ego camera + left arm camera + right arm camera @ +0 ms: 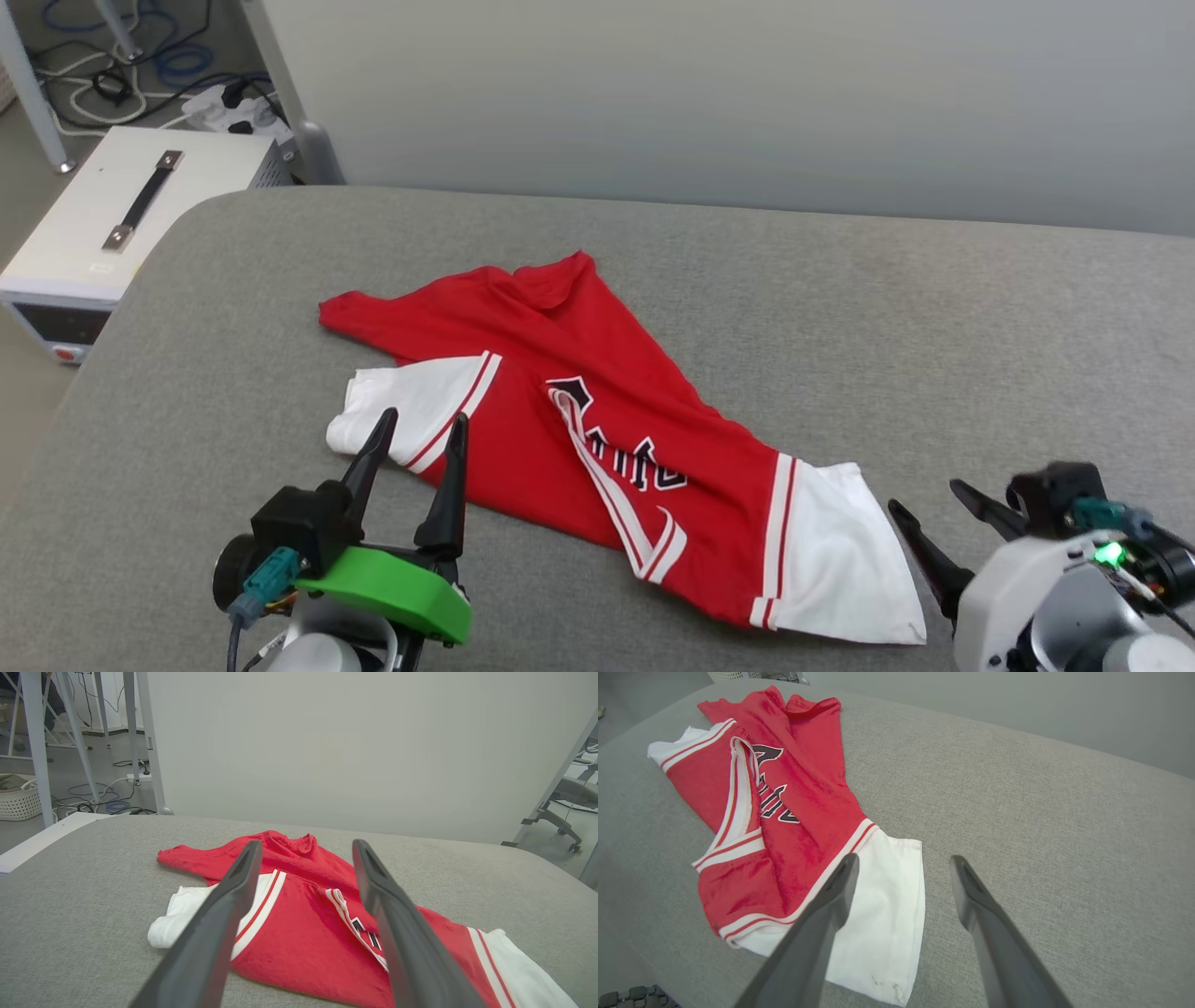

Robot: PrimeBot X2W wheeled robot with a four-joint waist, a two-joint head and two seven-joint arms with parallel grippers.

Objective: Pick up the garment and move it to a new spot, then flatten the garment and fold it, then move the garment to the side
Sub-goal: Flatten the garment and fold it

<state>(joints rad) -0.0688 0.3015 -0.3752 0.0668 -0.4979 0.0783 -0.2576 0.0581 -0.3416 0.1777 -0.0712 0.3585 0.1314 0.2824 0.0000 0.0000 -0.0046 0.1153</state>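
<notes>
One rumpled garment (560,355) between left claw (425,414) and right claw (922,494) (both agape)

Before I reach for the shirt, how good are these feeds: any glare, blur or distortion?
Head view: soft light, no glare, the garment sharp. Left wrist view: the fingers of the left gripper loom soft-edged, the garment beyond clear. Right wrist view: wide-angle bend curves the far edge of the table; cloth detail crisp.
</notes>
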